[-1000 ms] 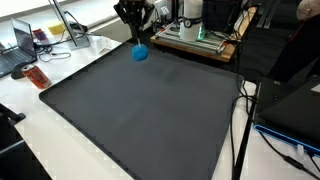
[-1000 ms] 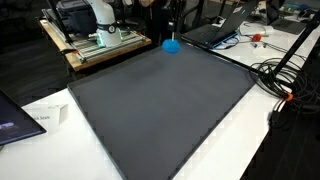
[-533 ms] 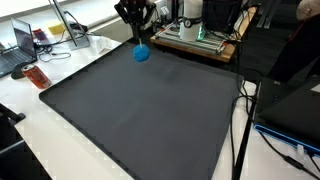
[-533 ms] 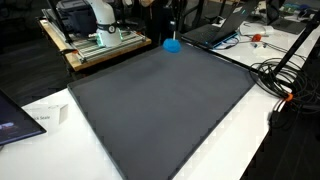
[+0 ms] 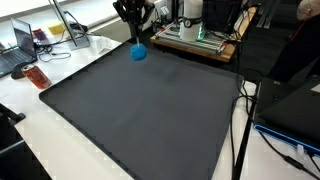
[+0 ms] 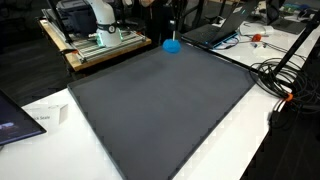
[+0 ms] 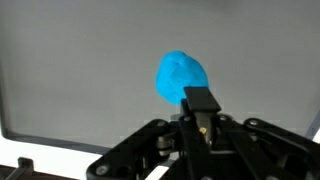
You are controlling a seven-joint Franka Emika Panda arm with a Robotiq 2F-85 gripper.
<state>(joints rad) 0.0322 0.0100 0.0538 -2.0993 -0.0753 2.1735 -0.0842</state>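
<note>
Wrist view: the gripper (image 7: 200,104) comes in from the bottom edge, its two fingers drawn together into one dark tip. That tip is closed on a thin stick with a blue lump (image 7: 180,76) on its end. The lump bulges out toward 11 o'clock from the tip. Behind it spreads the black mat (image 7: 80,70), with a pale strip of the white table (image 7: 8,150) at 8 o'clock.

In an exterior view the gripper (image 5: 137,40) hangs from the dark arm at the top of the picture, and the blue lump (image 5: 139,53) sits straight below it at 6 o'clock, a little below the fingertips. The lump is at the far corner of the mat (image 5: 140,115). It hangs well clear of the surface. In the other direction of view, the blue lump (image 6: 172,45) shows at the mat's (image 6: 160,100) far edge, at about 12 o'clock from its middle.

Outward from the lump, a wooden board with equipment (image 5: 195,40) stands just beyond the mat at 2 o'clock. A laptop (image 5: 14,48) and a red object (image 5: 36,77) lie on the table at 9 o'clock, well apart from the lump. A bundle of cables (image 6: 285,75) trails over the table at 3 o'clock of the mat.
</note>
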